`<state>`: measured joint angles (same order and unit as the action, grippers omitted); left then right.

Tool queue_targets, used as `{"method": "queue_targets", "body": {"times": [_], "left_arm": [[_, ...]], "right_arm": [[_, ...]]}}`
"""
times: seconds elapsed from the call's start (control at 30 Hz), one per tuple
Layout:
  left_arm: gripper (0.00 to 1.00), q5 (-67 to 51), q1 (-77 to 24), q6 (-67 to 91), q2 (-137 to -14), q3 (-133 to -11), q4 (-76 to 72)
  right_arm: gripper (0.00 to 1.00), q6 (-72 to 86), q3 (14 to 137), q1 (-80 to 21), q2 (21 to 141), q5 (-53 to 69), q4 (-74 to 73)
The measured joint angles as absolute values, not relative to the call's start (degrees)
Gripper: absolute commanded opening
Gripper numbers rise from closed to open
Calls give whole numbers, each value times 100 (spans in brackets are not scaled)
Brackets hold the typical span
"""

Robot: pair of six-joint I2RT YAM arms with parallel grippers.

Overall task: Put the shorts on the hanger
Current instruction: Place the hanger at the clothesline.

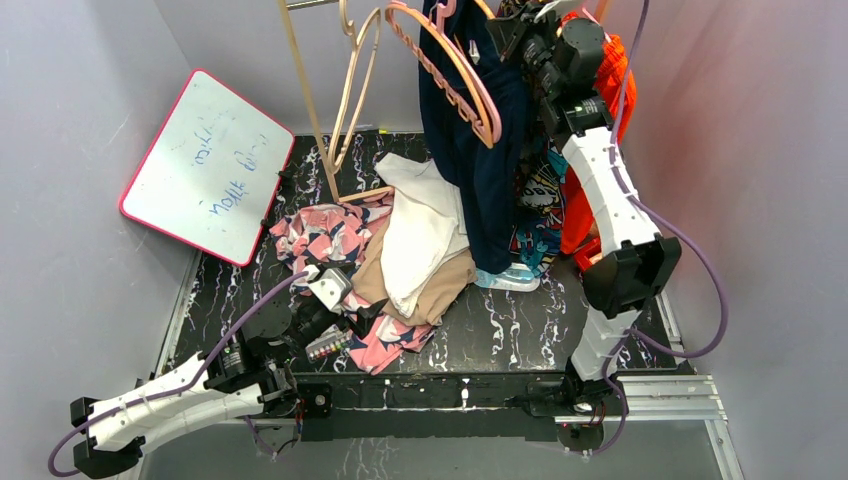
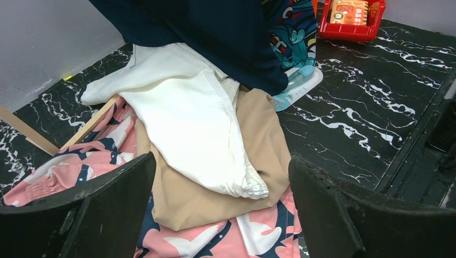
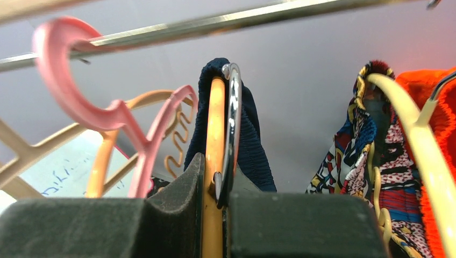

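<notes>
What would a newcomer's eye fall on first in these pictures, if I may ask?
Most likely the dark navy shorts hanging at the back centre, draped over the orange-tan hanger that the right gripper clamps by the rail. Next, the heap of clothes on the black marbled table, the left gripper wide open before it, and the pink-framed whiteboard at the left wall.

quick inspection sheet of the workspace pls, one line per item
surface: black marble-pattern table, clothes piled at centre
job's things: navy shorts draped over the orange-tan hanger
clutter: white garment, tan garment, pink patterned garment, red bin, whiteboard
end effectors: left end effector open above the pile; right end effector shut on the hanger
cables: purple cables run along both arms
surroundings: grey walls; metal rail with pink hanger, comic-print shorts, orange shorts
</notes>
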<state>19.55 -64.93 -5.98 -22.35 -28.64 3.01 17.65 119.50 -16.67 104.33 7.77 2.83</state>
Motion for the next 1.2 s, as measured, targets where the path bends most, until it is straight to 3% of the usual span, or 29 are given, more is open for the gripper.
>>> {"method": "queue_targets", "body": {"times": [0.77, 1.2], "left_arm": [[91, 2045, -6493, -637, -2316, -2851, 296], [91, 2060, -6493, -644, -2318, -2792, 259]], "right_arm": [[0, 1826, 11601, -1667, 10650, 762, 1483], [0, 1828, 12938, -1667, 11362, 676, 1481]]}}
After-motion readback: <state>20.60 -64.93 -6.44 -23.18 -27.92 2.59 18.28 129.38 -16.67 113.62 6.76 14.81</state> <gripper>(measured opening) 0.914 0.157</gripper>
